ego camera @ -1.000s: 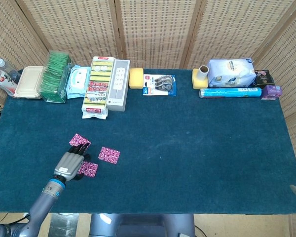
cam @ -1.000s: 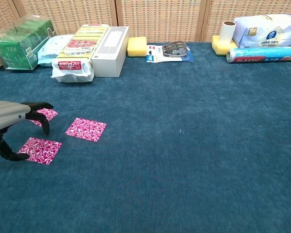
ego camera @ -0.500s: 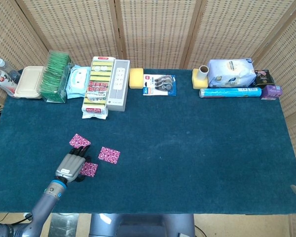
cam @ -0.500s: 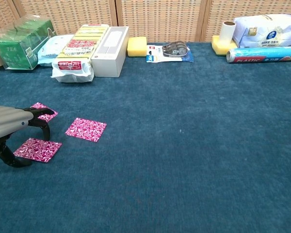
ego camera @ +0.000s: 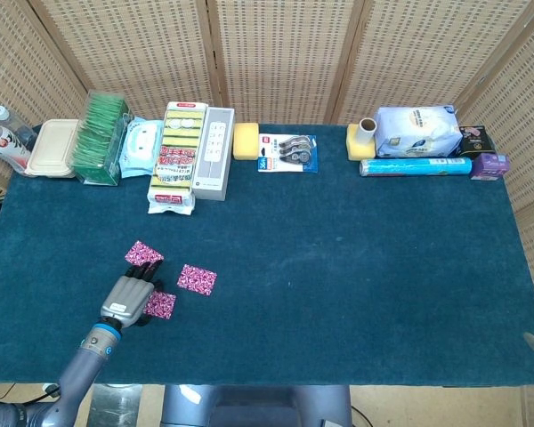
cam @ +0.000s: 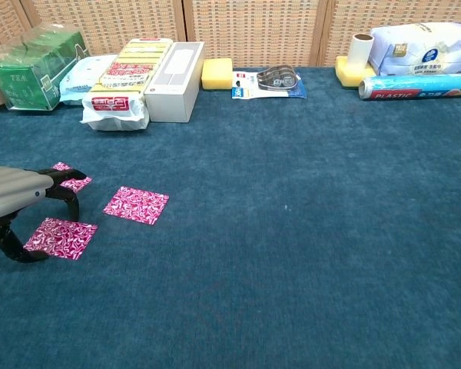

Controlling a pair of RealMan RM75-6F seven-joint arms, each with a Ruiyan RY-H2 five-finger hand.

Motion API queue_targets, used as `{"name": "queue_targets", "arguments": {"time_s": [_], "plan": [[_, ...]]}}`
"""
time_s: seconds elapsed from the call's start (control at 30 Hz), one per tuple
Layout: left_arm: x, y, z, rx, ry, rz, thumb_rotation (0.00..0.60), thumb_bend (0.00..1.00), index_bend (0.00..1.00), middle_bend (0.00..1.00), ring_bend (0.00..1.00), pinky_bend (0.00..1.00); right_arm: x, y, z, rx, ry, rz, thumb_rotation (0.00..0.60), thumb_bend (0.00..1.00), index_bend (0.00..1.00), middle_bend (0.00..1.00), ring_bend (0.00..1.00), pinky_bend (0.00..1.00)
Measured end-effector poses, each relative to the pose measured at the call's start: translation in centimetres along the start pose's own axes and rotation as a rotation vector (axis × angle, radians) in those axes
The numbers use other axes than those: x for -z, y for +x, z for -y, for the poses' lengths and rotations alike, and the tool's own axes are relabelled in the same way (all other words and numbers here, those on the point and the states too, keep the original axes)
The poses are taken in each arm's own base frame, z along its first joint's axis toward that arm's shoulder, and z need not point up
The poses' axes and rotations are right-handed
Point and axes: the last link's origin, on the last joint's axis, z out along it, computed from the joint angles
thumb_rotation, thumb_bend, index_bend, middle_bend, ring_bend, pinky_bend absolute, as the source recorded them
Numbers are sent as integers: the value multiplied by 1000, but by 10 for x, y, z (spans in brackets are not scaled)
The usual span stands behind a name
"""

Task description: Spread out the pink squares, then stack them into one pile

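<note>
Three pink patterned squares lie apart on the blue cloth at the front left. One square (ego camera: pixel 144 254) (cam: pixel 71 176) is farthest back. Another square (ego camera: pixel 197 279) (cam: pixel 136 204) lies to the right. The nearest square (ego camera: pixel 160 305) (cam: pixel 61 237) sits beside my left hand (ego camera: pixel 129 298) (cam: pixel 19 206), whose fingers arch down over its left edge; whether they pinch it I cannot tell. A bit of my right hand shows at the right edge of the head view.
Along the back edge stand green tea boxes (ego camera: pixel 101 137), a wipes pack (ego camera: pixel 141 148), sponge packs (ego camera: pixel 178 157), a white box (ego camera: pixel 214 151), a yellow sponge (ego camera: pixel 246 140), tape rolls (ego camera: pixel 288 152), a tissue bag (ego camera: pixel 417 132) and plastic wrap (ego camera: pixel 415 166).
My left hand stayed almost in place. The nearest square did not visibly shift.
</note>
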Motion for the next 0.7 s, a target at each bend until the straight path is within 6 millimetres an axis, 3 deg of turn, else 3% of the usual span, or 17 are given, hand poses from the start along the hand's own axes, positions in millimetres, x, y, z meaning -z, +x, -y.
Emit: {"name": "queue_targets", "arguments": {"time_s": [0.17,0.7], "plan": [[0,0,0,-1,4,-8,600,249,403,0,0,91,1,1,-1,-3,-2,-3,600,20,209,53,0,0],[2,10,4,11,7,-40,600,249,404,0,0,91,1,-1,0,-2,2,2,600,20,209,52,0,0]]}}
